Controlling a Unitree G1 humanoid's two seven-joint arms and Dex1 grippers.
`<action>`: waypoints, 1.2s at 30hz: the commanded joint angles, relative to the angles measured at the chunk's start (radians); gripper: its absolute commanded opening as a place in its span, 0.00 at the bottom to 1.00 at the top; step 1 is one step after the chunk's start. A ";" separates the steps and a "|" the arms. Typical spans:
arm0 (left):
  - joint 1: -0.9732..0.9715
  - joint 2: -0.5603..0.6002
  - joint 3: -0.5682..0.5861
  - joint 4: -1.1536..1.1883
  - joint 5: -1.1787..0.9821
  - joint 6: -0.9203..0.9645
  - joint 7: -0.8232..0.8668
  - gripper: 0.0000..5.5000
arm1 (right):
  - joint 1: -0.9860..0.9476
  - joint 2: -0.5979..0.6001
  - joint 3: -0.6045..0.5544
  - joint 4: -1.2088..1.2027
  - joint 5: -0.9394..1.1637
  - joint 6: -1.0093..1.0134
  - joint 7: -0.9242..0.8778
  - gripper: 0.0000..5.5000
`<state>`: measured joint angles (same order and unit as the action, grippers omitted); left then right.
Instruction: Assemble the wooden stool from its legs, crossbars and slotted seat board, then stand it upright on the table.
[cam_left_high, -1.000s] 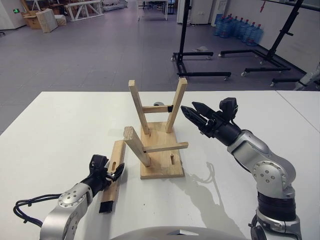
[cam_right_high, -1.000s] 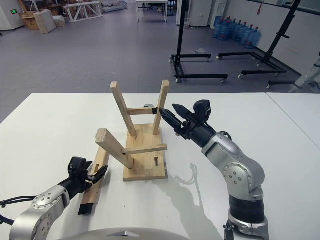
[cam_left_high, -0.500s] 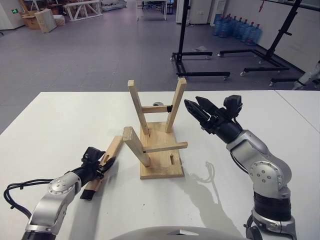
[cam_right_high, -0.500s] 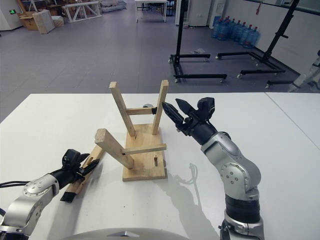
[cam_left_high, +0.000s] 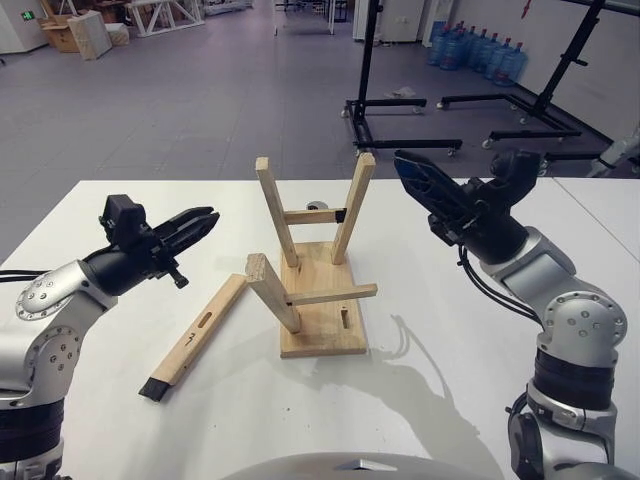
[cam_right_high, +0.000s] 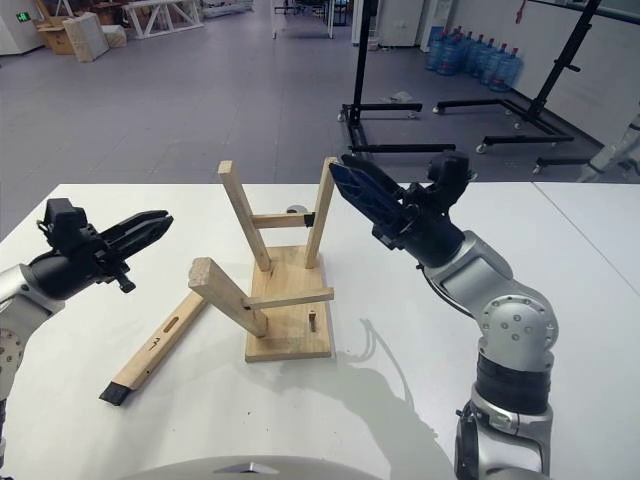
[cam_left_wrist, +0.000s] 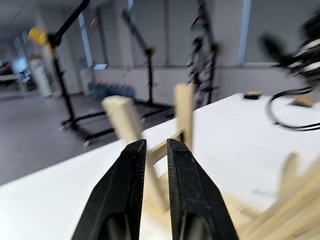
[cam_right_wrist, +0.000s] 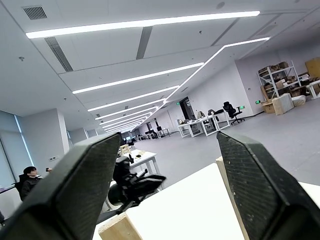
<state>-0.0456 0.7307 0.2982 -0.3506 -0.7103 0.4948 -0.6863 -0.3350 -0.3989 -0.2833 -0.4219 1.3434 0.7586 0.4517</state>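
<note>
Stool assembly, inverted, at the middle of the white surface (cam_left_high: 300, 425). The slotted seat board (cam_left_high: 322, 338) lies flat with its underside up. Two legs stand in its far end, the far left leg (cam_left_high: 272, 212) and the far right leg (cam_left_high: 354, 208). They lean slightly apart at their tops and are joined by a short crossbar (cam_left_high: 312, 216). A third leg (cam_left_high: 273, 292) rises from the near left part of the board and tilts toward the left. A second crossbar (cam_left_high: 335, 294) runs from it to the right, above the board. A small slot (cam_left_high: 344, 318) shows near the board's near right corner.

A fourth, loose leg (cam_left_high: 200, 330) lies flat on the surface to the left of the board, running from near left to far right. Its black end cap (cam_left_high: 153, 391) is at the near end, and its far end is close to the foot of the tilted leg.

The left gripper (cam_left_high: 207, 217) is held above the surface at the far left and points right toward the stool. Its fingers (cam_left_wrist: 127, 190) are parted by only a narrow gap and hold nothing. The loose leg lies lower and nearer, well apart from them.

The right gripper (cam_left_high: 401, 160) is raised to the right of the stool, with its tips near the top of the far right leg and not touching it. Its fingers (cam_right_wrist: 75, 190) are spread wide and hold nothing.
</note>
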 joint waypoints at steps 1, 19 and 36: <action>0.102 -0.011 0.003 -0.105 0.057 0.163 0.191 0.20 | 0.051 0.016 0.011 -0.044 -0.023 -0.026 -0.052 0.64; 0.347 -0.110 -0.192 -0.101 0.283 0.240 0.320 0.65 | 0.127 0.021 0.089 -0.109 -0.077 -0.056 -0.115 0.64; 0.467 -0.101 -0.233 -0.002 0.334 0.180 0.187 0.38 | 0.105 0.019 0.086 -0.096 -0.064 -0.070 -0.137 0.64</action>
<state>0.3746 0.6161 0.1107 -0.3779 -0.3894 0.6364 -0.4697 -0.2090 -0.3785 -0.1987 -0.5216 1.2777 0.6953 0.3225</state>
